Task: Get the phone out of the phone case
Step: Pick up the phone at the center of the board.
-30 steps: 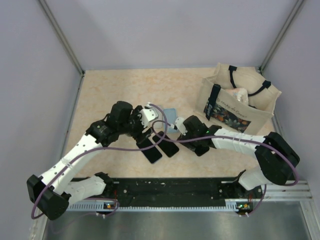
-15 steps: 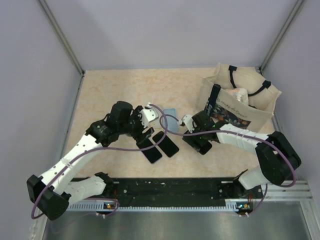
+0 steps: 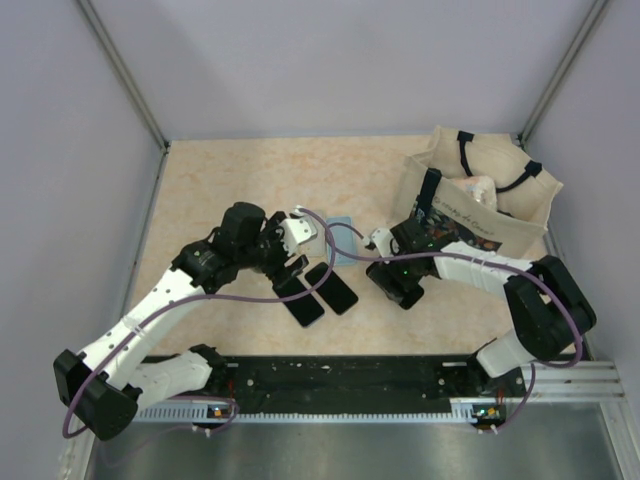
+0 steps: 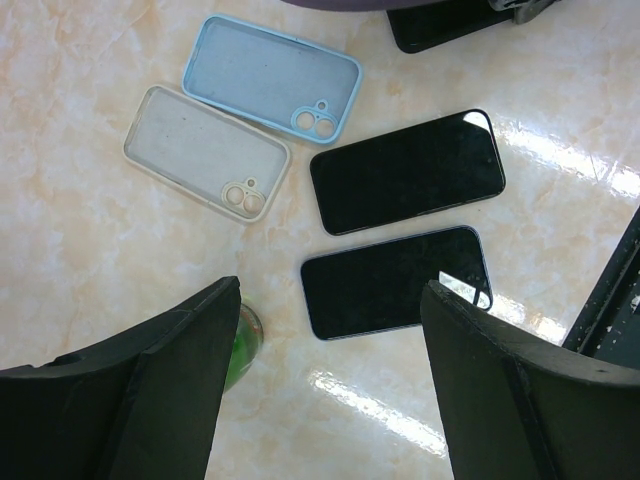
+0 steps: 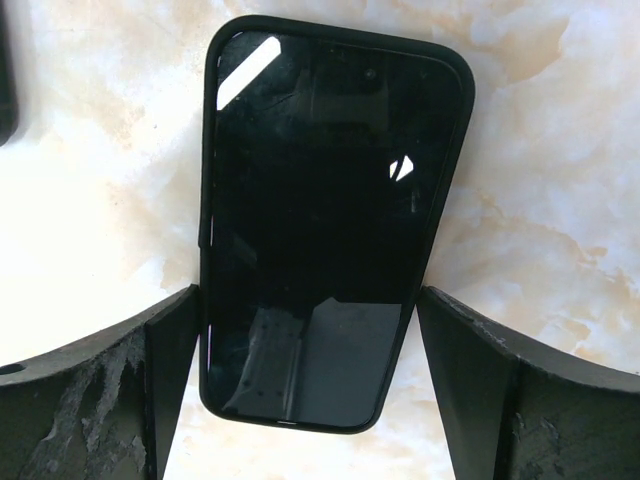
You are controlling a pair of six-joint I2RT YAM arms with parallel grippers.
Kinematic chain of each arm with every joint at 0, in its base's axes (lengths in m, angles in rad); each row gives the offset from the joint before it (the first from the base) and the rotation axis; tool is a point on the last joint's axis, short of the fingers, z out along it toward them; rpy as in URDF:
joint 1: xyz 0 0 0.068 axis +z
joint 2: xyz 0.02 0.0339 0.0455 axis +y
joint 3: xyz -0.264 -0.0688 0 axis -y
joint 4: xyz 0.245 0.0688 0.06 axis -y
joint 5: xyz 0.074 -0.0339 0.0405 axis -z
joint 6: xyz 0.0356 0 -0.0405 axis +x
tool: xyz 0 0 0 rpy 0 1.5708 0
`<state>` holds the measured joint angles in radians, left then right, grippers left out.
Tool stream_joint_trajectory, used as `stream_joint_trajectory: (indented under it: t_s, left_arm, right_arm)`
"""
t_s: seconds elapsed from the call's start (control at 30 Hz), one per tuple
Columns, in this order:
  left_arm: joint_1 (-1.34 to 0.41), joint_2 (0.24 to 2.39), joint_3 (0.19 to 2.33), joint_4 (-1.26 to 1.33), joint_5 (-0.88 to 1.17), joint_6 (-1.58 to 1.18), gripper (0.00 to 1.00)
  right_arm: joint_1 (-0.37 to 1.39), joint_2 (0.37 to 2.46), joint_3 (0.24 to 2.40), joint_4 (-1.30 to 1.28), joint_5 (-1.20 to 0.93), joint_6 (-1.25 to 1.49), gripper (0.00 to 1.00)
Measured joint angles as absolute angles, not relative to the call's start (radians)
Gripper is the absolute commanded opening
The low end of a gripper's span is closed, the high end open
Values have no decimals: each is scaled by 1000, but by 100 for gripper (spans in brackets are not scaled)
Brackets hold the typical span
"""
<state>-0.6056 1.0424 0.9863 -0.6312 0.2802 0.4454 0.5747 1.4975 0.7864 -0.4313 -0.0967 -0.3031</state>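
A black phone in a black case (image 5: 330, 220) lies face up on the marble table. My right gripper (image 5: 310, 400) is open and straddles its lower end, with the fingers (image 5: 110, 390) close to both long sides. In the top view this phone (image 3: 392, 293) lies under the right gripper (image 3: 400, 272). My left gripper (image 4: 330, 380) is open and empty, hovering above the table near two bare black phones (image 4: 405, 170) (image 4: 395, 280). In the top view the left gripper (image 3: 294, 263) is at the far end of those phones (image 3: 335, 288).
An empty light blue case (image 4: 270, 85) and an empty clear beige case (image 4: 205, 150) lie beside the bare phones. A small green round thing (image 4: 243, 345) sits by the left finger. A beige tote bag (image 3: 480, 205) stands at the back right. A black rail (image 3: 330, 375) runs along the near edge.
My right gripper has moved to the right, away from the blue case and towards the tote bag, and now sits over the cased phone. The left arm has hardly moved.
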Motion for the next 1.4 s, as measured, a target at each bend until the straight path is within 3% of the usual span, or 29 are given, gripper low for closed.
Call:
stream_joint_trajectory:
  t_s: [0.47,0.6,0.77,1.03,1.4]
  left_arm:
    - [-606,1042,986,-631,280,448,78]
    - [-606,1042,986,-631,279,448,78]
    - [-606,1037,986,-633,279,448,78]
    - [-604,1011,986,-631,270,422,78]
    - [-537,989,970,-628,341,334,78]
  right_arm:
    - [553,1530,814,-444,-111,-302,76]
    - [553,1540,826,-453,-105,-302,63]
    - [553,1547,834,-461,-103,-302,35]
    - [541,1548,853,-476,-126,-302,3]
    - [523,1479,944,-490,-243,-299,0]
